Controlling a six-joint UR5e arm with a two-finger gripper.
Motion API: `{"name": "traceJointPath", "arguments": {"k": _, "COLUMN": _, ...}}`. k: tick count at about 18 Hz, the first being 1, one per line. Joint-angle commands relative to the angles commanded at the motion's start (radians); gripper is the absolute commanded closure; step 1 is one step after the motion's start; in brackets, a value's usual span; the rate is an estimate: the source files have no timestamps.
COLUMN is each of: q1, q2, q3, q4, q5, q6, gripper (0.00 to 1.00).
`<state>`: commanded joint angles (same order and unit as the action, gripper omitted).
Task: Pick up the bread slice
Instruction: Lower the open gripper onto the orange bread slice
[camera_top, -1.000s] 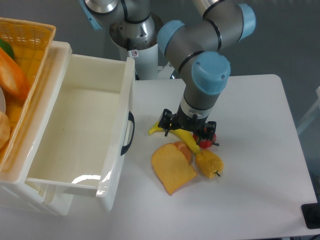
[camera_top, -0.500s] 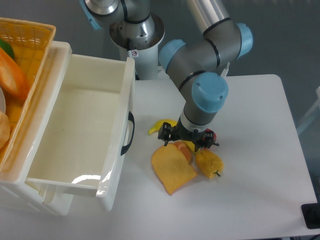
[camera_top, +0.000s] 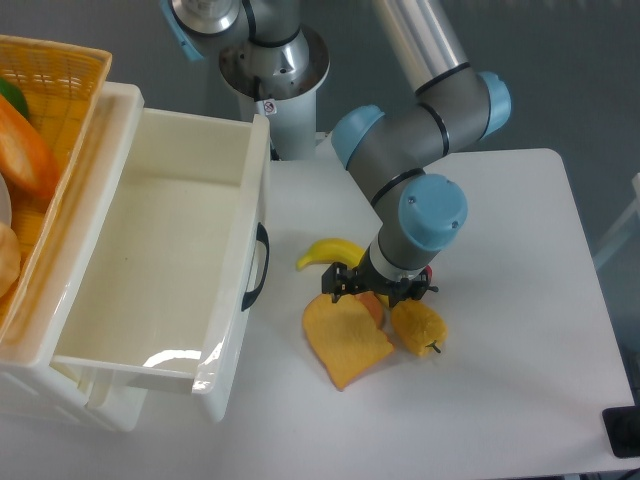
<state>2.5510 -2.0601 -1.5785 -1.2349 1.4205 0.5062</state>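
The claw hung low over the toy foods, its fingers in view under the wrist, standing wide apart. The bread slice lay flat on the desk just below-left of it, with the yellow pepper close at its lower right and the banana just up-left.

A table holds 1 open bin at the left, with a basket on its far left edge. Right of the bin lies a bread slice. A banana sits behind it, a pepper just right. The gripper hangs over the slice's back edge
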Motion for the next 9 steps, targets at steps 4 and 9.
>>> {"name": "traceJointPath", "arguments": {"k": 4, "q1": 0.0, "q2": -0.015, "q3": 0.005, "q4": 0.011, "q5": -0.002, "q6": -0.002, "gripper": 0.0}}
{"name": "traceJointPath", "arguments": {"k": 9, "q1": 0.0, "q2": -0.025, "q3": 0.006, "q4": 0.015, "q5": -0.002, "q6": 0.0, "gripper": 0.0}}
